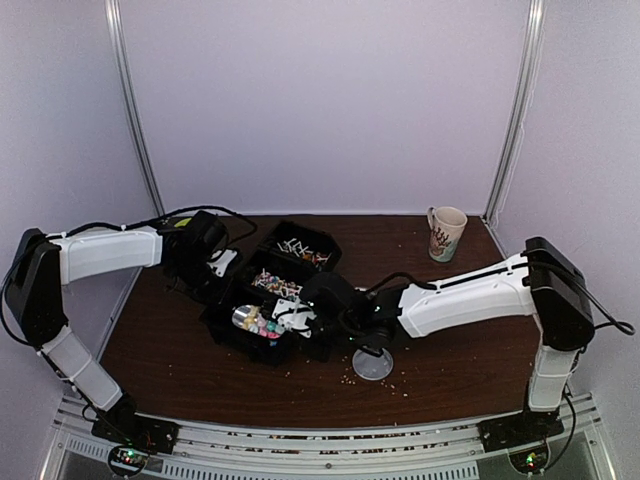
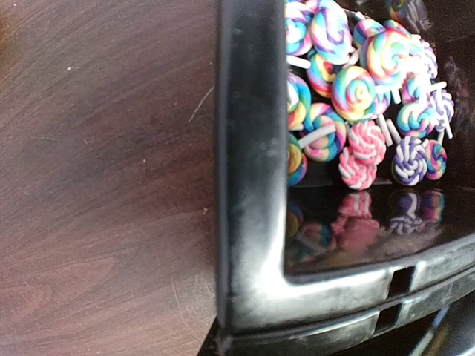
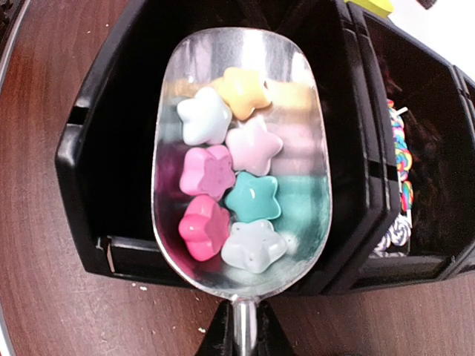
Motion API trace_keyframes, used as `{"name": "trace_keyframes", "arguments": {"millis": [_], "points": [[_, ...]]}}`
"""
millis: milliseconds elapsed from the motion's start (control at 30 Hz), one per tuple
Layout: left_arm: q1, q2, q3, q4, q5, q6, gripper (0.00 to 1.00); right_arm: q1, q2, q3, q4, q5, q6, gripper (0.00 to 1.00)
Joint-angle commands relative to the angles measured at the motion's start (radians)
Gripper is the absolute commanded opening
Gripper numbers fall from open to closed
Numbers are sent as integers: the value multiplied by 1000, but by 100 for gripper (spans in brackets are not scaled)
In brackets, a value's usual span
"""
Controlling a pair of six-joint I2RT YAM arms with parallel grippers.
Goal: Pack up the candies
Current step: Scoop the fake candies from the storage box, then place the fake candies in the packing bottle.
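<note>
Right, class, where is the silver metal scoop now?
In the right wrist view, the silver metal scoop sits centre frame over the black plastic bin, handle in the right tool, holding pastel star-shaped candies.

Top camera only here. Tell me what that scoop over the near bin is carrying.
Observer: The right wrist view shows the metal scoop holding seven star-shaped candies in pink, white, teal and orange.
Operator: Now give me the contents of the bin beside it.
Observer: The left wrist view shows swirl lollipops with white sticks, piled in that black bin.
</note>
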Motion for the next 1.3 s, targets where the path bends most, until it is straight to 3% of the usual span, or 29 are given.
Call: {"name": "trace_keyframes", "arguments": {"millis": [0,700,1267], "points": [[11,-68,65,170,51,-13,0,-18,-88,-45,16,59,-7,0],[12,-64,69,164,61,-12,0,-98,-367,-171,-143,157,14,0],[13,-70,72,162,58,-11,0,-119,-558,-205,-435,338,154,0]]}}
